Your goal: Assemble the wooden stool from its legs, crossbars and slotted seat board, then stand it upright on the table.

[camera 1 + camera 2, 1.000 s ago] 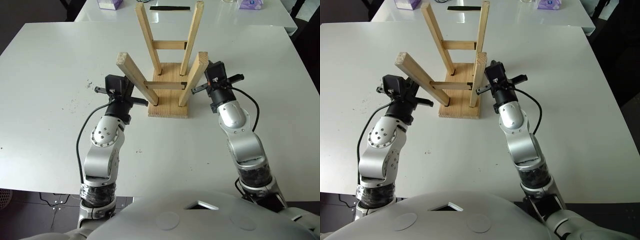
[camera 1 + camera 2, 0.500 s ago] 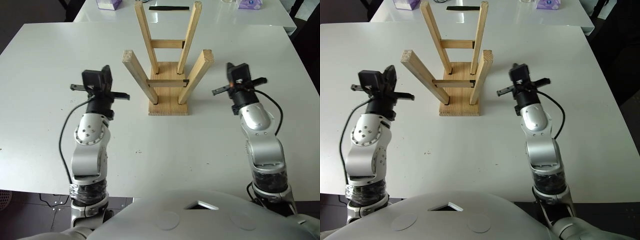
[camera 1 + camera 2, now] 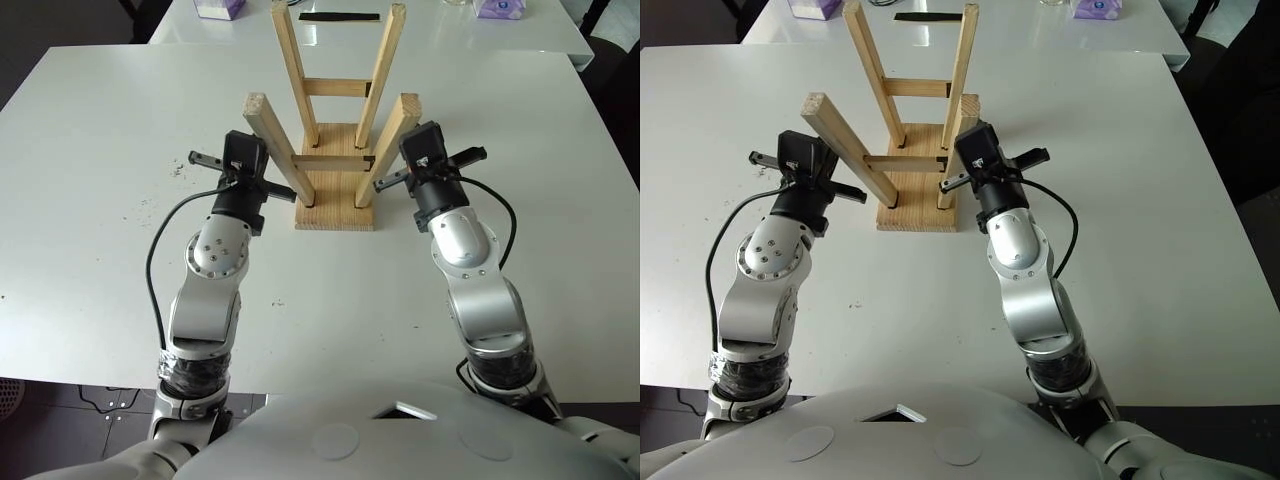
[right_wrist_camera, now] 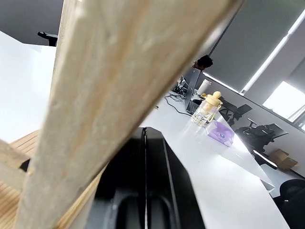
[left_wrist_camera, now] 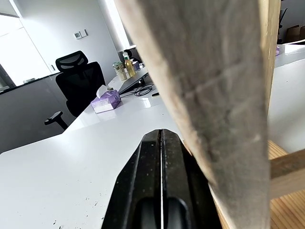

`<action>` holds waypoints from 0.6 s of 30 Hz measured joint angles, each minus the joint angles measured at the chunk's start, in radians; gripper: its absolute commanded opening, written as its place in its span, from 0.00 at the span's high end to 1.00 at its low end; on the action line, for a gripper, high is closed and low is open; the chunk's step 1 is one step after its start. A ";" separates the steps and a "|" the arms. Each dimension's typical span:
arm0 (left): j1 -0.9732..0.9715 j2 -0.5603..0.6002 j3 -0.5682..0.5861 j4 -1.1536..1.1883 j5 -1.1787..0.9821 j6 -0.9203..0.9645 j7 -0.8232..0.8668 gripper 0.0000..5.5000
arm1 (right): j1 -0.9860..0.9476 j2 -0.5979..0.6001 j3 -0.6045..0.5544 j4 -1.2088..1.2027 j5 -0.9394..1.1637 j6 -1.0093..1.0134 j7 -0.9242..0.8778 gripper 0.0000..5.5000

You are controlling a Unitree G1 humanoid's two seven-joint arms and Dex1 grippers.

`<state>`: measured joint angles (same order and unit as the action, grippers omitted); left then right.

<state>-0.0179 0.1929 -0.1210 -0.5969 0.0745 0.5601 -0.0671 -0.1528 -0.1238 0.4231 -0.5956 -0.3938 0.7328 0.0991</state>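
Note:
The wooden stool stands upside down on the white table (image 3: 120, 260), its slotted seat board (image 3: 335, 215) flat and all legs pointing up. A crossbar (image 3: 335, 160) joins the two near legs, another crossbar (image 3: 338, 87) the far pair. My left gripper (image 3: 240, 177) is shut, hard against the outer side of the near left leg (image 3: 280, 150), which looms close as pale wood (image 5: 214, 95) in the left wrist view. My right gripper (image 3: 430, 170) is shut beside the near right leg (image 3: 388, 145), a close wooden bar (image 4: 105, 95) in the right wrist view.
Dark specks (image 3: 150, 205) lie on the table left of my left arm. A second table behind carries tissue boxes (image 3: 220, 8) and a black strip (image 3: 340, 17). Bare tabletop stretches to both sides and in front of the stool.
Both arms have swung back inward from wide positions at the sides to the stool's two near legs. The stool stays upside down in the same place.

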 measured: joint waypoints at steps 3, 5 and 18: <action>0.010 -0.001 0.003 -0.009 -0.001 0.006 0.000 0.99 | 0.001 -0.032 -0.014 0.019 0.029 -0.002 0.056 1.00; 0.027 -0.002 0.025 -0.018 -0.011 0.015 -0.009 0.99 | 0.007 -0.062 -0.075 0.020 0.089 -0.038 0.115 1.00; -0.453 0.086 0.655 0.054 -0.744 0.329 -0.084 0.99 | -0.527 0.016 -0.659 0.196 0.740 0.145 0.272 1.00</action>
<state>-0.4705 0.2788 0.5336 -0.5433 -0.6696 0.8886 -0.1510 -0.6796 -0.1081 -0.2354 -0.3995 0.3465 0.8774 0.3709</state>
